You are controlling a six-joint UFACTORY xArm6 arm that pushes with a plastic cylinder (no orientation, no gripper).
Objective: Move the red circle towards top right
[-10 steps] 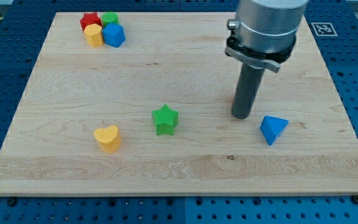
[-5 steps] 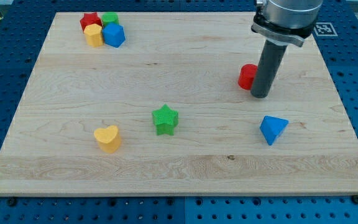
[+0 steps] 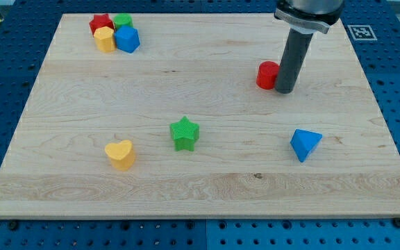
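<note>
The red circle (image 3: 267, 75) lies on the wooden board (image 3: 186, 187), right of centre in the upper half. My tip (image 3: 285, 90) stands right against the circle's right side, a little below its middle. The rod rises from there to the arm's grey body (image 3: 310, 11) at the view's top.
A blue triangular block (image 3: 304, 144) lies below my tip. A green star (image 3: 185, 133) and a yellow heart (image 3: 120, 153) lie lower left. A cluster at the top left holds a red block (image 3: 100, 22), a green block (image 3: 123, 21), a yellow block (image 3: 105, 39) and a blue block (image 3: 127, 39).
My tip has moved up the board and slightly right. The red circle, first hidden behind the rod, has slid up and now shows to the rod's left.
</note>
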